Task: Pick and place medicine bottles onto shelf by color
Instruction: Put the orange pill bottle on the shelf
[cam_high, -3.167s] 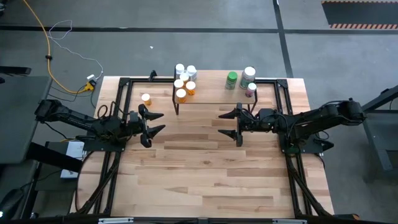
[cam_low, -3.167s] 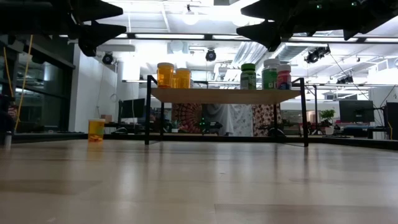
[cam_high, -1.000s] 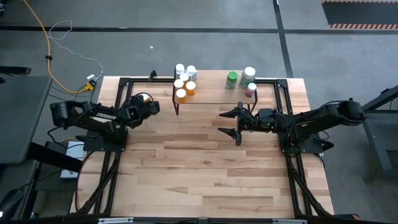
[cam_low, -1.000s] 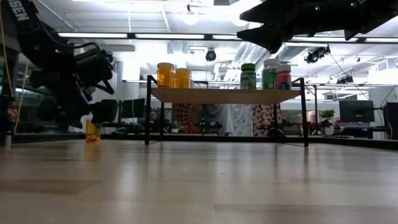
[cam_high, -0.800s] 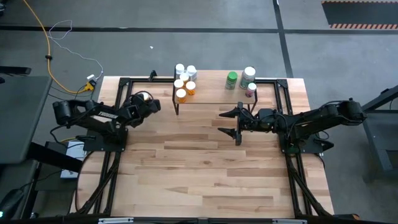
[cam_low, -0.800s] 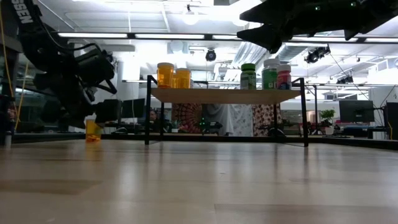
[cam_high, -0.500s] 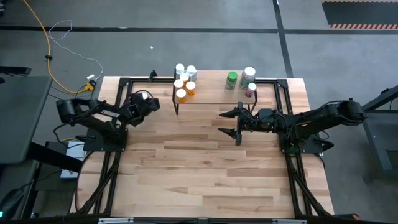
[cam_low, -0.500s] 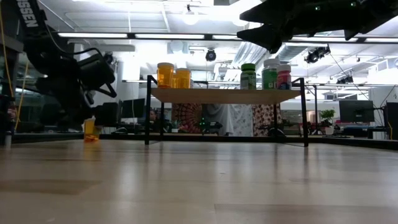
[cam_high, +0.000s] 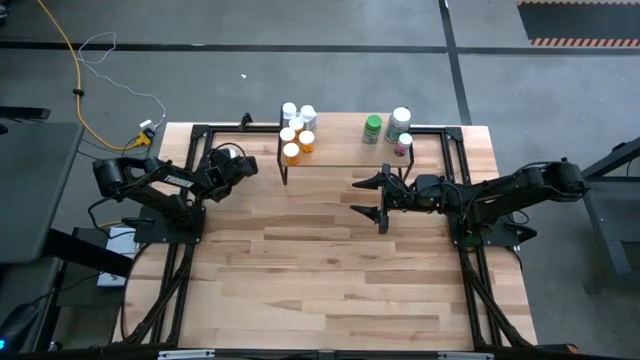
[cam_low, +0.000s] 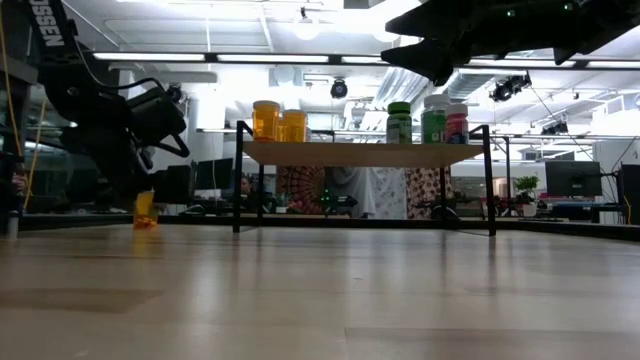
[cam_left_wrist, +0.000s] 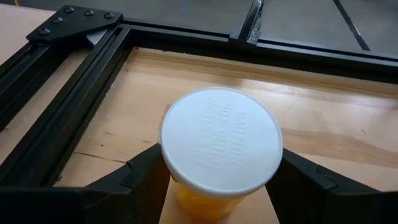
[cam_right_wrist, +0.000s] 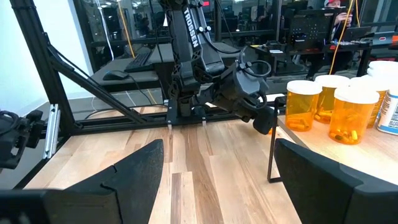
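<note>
While straddled at 3 and 9 o'clock by left gripper (cam_left_wrist: 217, 180), fingers not yet clamped: orange bottle (cam_left_wrist: 219, 155) at shelf's (cam_high: 345, 150) 9 o'clock. Judged light, rigid, slick; grasped below cap. Right gripper (cam_high: 372, 198) splayed, empty.

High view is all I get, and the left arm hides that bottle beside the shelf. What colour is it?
Observer: Orange. The left wrist view shows an orange bottle with a white cap, right inside the left gripper.
Operator: Is it up in the air?
Observer: No. In the low view its bottom is down on the table.
Operator: Does the cap say anything?
Observer: It has raised lettering, but too faint to read.
</note>
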